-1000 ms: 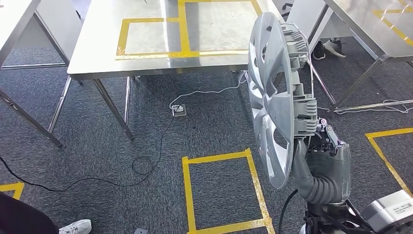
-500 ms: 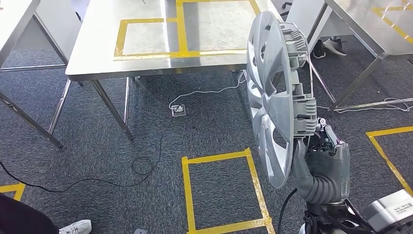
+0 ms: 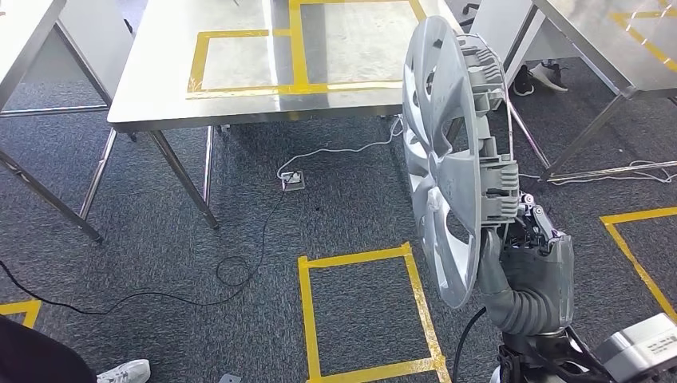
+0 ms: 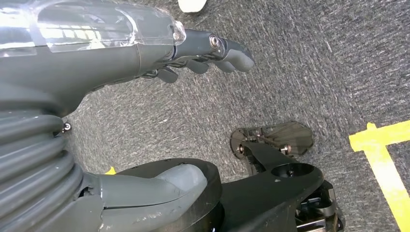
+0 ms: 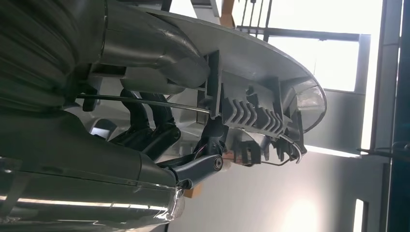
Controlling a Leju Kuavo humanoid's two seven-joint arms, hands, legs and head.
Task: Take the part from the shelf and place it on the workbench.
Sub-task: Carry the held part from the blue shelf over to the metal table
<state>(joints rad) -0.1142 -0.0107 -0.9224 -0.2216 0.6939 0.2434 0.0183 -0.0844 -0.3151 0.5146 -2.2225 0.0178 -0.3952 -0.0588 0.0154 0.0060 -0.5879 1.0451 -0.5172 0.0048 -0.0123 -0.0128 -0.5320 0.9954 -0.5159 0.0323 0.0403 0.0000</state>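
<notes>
Right hand (image 3: 527,255) clamps the lower rim of the single part, a silver wheel cover (image 3: 447,159), and carries it upright and edge-on at the near right of the scene, well above the carpet (image 3: 160,223). In the right wrist view the dark fingers (image 5: 145,130) curl behind the ribbed clips while the thumb presses the back; that reads as a pinch on the rim, likely chosen so the broad disc clears the body and can later be tipped flat. Left hand (image 4: 145,53) hangs over the carpet with its fingers apart and nothing in them. One workbench (image 3: 239,104) stands ahead, slightly left of centre, its steel top marked with yellow tape outlines (image 3: 239,60), presumably the set-down spots; two more steel tables show at the far left and far right edges. Several taped squares lie on the floor nearby. The part is not yet over the bench.
</notes>
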